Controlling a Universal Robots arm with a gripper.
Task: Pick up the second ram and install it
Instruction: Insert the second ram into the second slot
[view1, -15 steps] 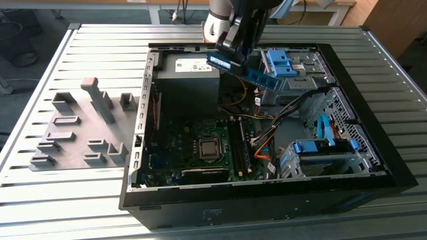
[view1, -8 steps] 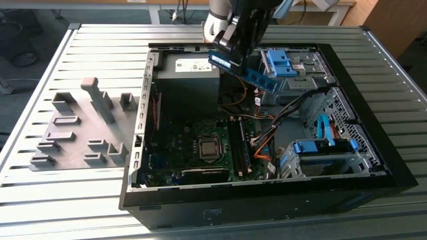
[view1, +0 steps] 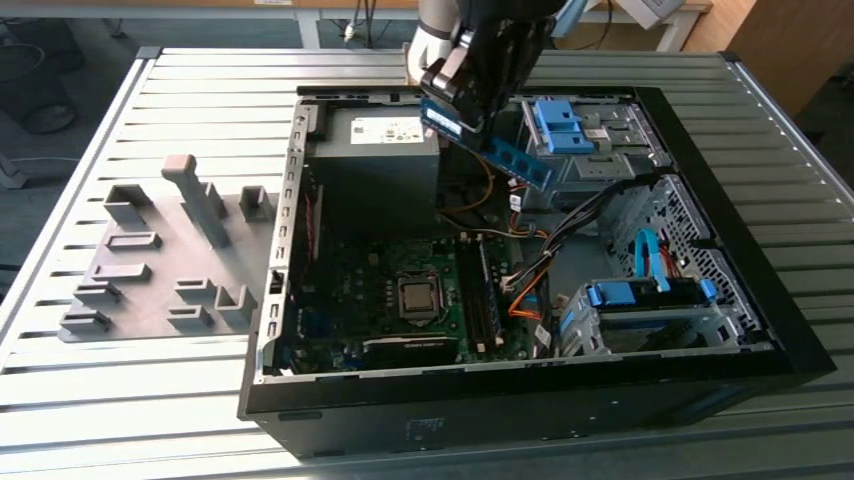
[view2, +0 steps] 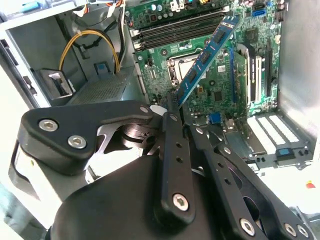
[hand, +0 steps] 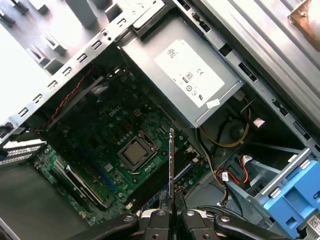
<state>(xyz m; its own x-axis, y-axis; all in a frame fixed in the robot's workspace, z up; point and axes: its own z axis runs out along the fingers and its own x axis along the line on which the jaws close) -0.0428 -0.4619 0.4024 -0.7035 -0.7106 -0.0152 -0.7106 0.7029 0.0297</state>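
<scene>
The second ram is a long blue-green stick held tilted in the air over the open computer case, above the power supply and cables. My gripper is shut on it near its middle. In the second wrist view the ram slants out from my fingertips over the green motherboard and its memory slots. It appears edge-on as a thin line in the first wrist view, rising from the gripper beside the processor.
A grey power supply fills the case's far corner. Blue drive caddies and loose cables crowd the exterior view's right side. Grey plastic holder blocks stand on the slatted table left of the case.
</scene>
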